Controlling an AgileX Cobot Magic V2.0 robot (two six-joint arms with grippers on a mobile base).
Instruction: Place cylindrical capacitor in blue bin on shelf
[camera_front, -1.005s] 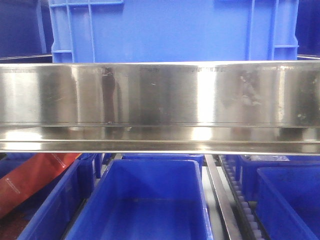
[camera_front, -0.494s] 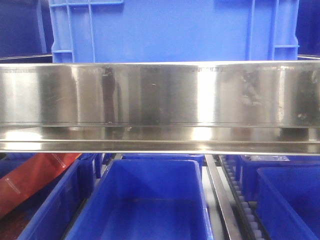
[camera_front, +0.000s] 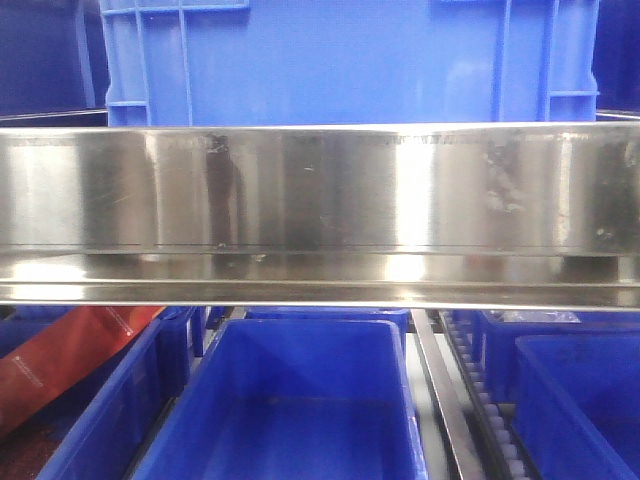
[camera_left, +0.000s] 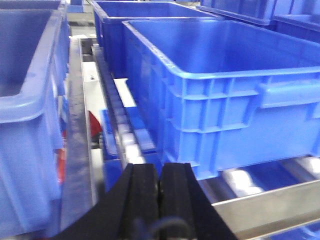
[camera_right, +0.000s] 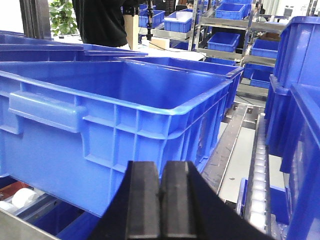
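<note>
A broad, shiny steel rail of the shelf (camera_front: 320, 190) crosses the front view, with the wall of the blue bin (camera_front: 345, 60) in plain view above it; more open bins sit below. Only the wrist views show the arms: the left gripper (camera_left: 159, 187) and right gripper (camera_right: 160, 192) each press their black fingers together, holding nothing. White roller tracks (camera_left: 122, 130) run beside ribbed plastic bin walls. The cylindrical capacitor appears nowhere.

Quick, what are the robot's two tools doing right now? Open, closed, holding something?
Left tool: closed, pads pressed together, nothing visible between them.
Right tool: closed, pads pressed together, nothing visible between them.
</note>
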